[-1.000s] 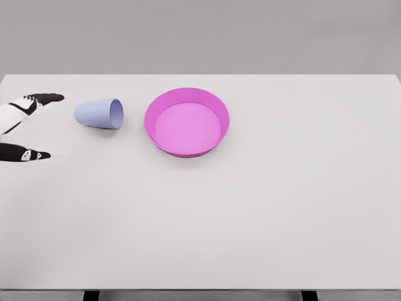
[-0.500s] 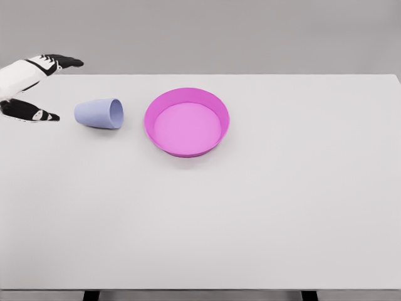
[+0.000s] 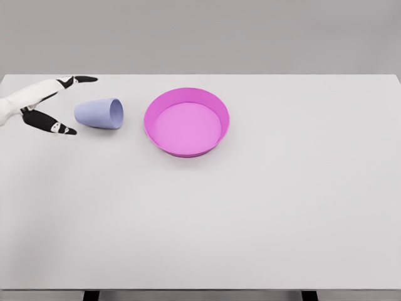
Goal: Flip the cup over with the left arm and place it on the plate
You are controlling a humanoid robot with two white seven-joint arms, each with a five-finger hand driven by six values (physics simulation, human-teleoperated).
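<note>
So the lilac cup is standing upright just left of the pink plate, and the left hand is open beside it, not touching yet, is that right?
Not quite. The head view shows the lilac cup lying on its side, its mouth turned toward the pink plate, not standing upright. The rest holds: it sits just left of the plate, and the left hand is open beside it, fingers spread, not touching it yet.

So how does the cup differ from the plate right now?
The cup is pale lavender blue; the plate is bright magenta. The cup lies on its side with its mouth facing the plate, while the plate sits flat, opening upward. The cup looks narrower than the wide, shallow plate. The open left hand is near the cup, not the plate. Both rest on the white table, apart.
</note>
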